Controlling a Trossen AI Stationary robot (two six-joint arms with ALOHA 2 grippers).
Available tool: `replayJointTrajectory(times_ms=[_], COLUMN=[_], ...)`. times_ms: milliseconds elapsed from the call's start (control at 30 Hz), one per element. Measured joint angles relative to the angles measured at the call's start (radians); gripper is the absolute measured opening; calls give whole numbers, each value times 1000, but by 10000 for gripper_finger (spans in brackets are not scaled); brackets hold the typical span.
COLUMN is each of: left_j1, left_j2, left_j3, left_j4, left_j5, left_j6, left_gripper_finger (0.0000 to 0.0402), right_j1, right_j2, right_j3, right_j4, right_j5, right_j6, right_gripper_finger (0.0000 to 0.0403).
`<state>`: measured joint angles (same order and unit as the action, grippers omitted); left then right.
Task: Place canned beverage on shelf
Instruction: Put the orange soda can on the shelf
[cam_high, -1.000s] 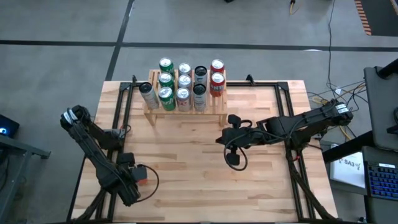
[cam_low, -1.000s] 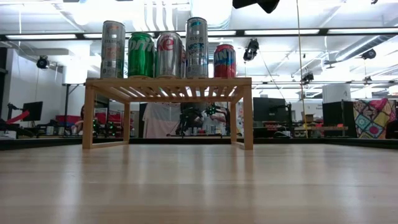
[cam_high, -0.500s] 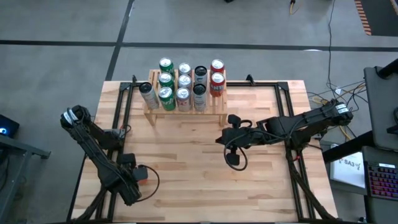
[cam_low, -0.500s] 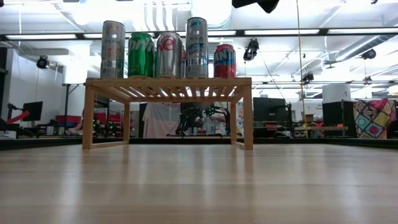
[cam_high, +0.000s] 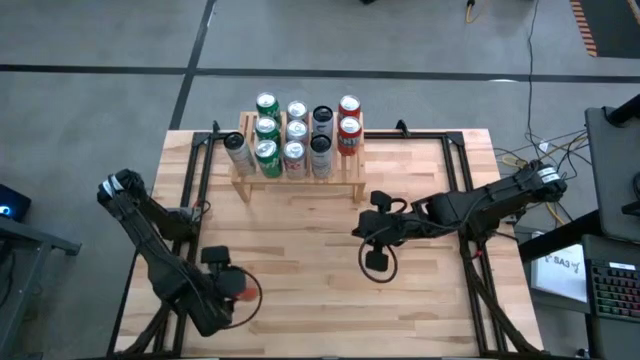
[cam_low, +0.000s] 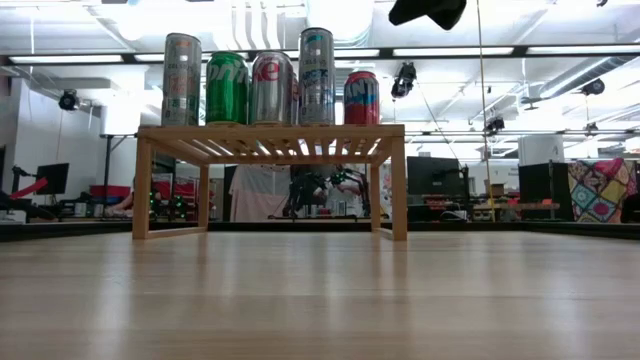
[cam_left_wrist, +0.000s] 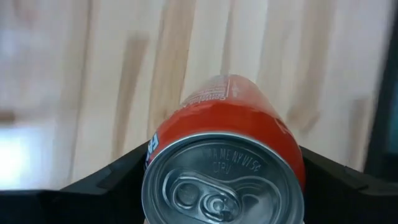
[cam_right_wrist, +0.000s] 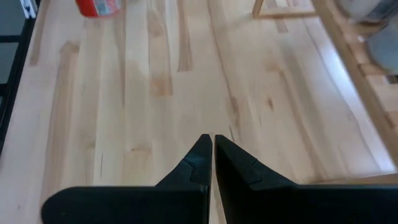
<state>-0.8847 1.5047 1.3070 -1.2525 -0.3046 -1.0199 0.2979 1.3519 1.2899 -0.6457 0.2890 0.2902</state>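
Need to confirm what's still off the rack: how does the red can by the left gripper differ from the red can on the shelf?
The red can by the left gripper is held above the tabletop near its front left corner, between the left gripper's jaws; the red can on the shelf stands upright on the shelf, at the row's right end, untouched. Both are red beverage cans.

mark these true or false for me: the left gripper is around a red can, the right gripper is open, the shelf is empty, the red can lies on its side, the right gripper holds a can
1. The left gripper is around a red can: true.
2. The right gripper is open: false, its fingers are shut together.
3. The shelf is empty: false, several cans stand on it.
4. The red can lies on its side on the table: false, it is held above the table.
5. The right gripper holds a can: false, it holds nothing.
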Motion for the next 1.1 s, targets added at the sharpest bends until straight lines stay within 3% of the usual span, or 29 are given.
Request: replayJointTrajectory(times_ms=[267,467,700,867,1100], left_j1=[134,261,366,394,399], left_j2=[0,0,0,0,0], left_j3=[156,146,119,83,7], left_j4=[28,126,192,247,329], left_j5=[-115,-116,-138,-135,-132], left_j6=[335,588,704,723,692], left_gripper_finger=[292,292,292,292,292], right_j1=[23,23,23,23,23], right_j2=[70,147,213,239,260], right_j3=[-4,-4,-3,8,11], right_j4=[22,82,138,158,267], right_j5=[0,0,0,0,2], right_j6=[8,1,-11,-13,-59], right_gripper_finger=[9,9,23,80,212])
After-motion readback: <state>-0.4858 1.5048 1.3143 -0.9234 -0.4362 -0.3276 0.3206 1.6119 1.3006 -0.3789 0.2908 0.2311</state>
